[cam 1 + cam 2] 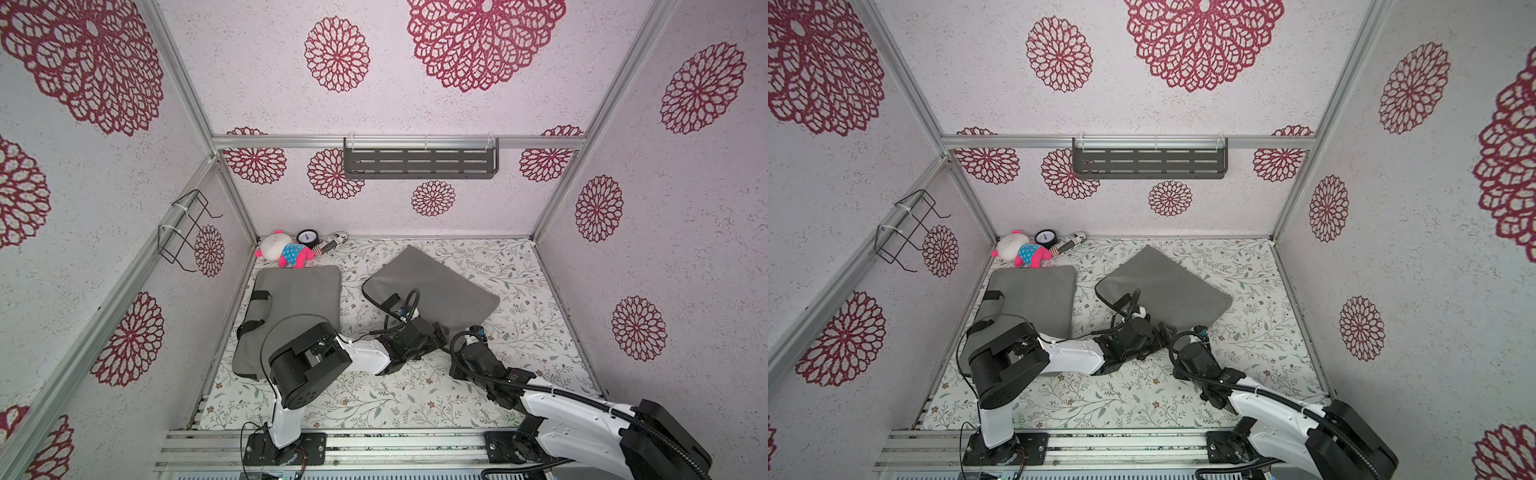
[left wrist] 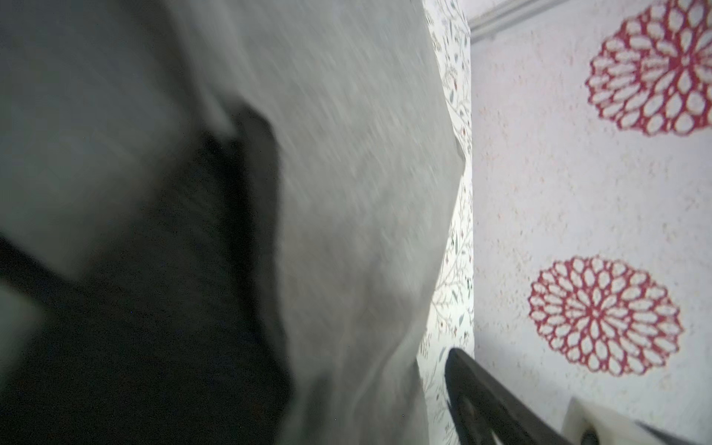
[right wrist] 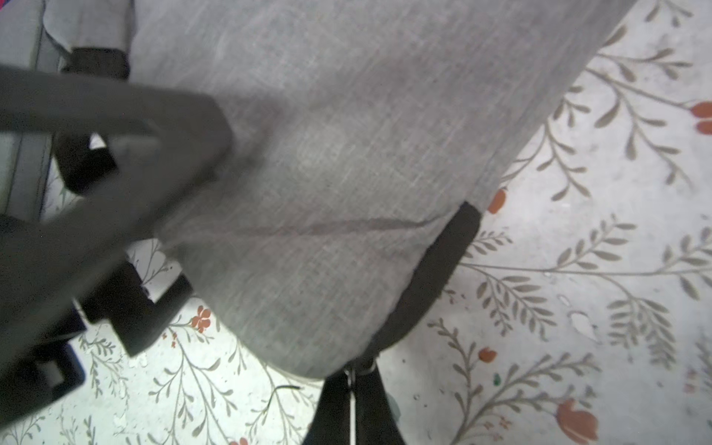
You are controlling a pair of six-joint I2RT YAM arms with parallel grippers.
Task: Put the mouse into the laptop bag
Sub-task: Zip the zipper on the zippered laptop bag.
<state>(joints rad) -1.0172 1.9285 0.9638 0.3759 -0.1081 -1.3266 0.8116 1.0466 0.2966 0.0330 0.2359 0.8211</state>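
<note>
Floral mat, flat woven grey bag

**Bag pinched at its corner**

The gray bag fills most of the view, lying on the floral mat. A black trim runs down its edge to the rounded corner, where the right gripper, jaws together, nips the bag. The left arm, dark and blurred, overlaps the cloth on the side away from the trim.
</note>
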